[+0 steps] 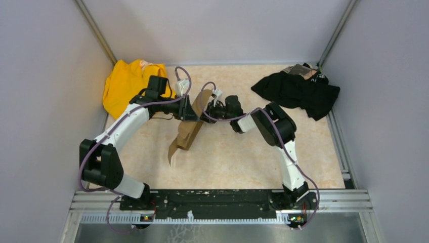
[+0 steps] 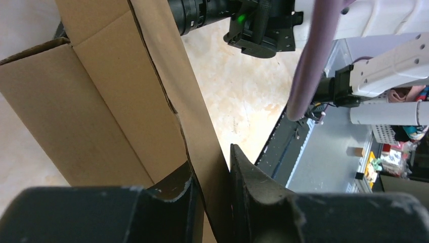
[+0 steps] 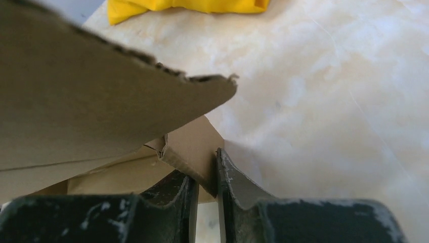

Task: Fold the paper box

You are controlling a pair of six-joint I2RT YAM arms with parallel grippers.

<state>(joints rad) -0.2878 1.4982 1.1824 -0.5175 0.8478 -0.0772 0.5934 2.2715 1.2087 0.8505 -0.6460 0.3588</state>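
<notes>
Clamping the creased brown corrugated paper box (image 1: 189, 132), left tool (image 2: 212, 162) and right tool (image 3: 205, 169) each pinch thin card.

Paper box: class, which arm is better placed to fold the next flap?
Right, probably: the right claw pinches a small flap of the paper box, ready to bend it; the left claw clamps a long panel, steadying it.

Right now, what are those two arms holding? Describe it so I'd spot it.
On the marbled table, look between the yellow cloth heap at back left and the black cloth heap at back right. There the left gripper and right gripper pinch the paper box, a brown cardboard sheet with flaps. It alone is stiff and creased.
</notes>
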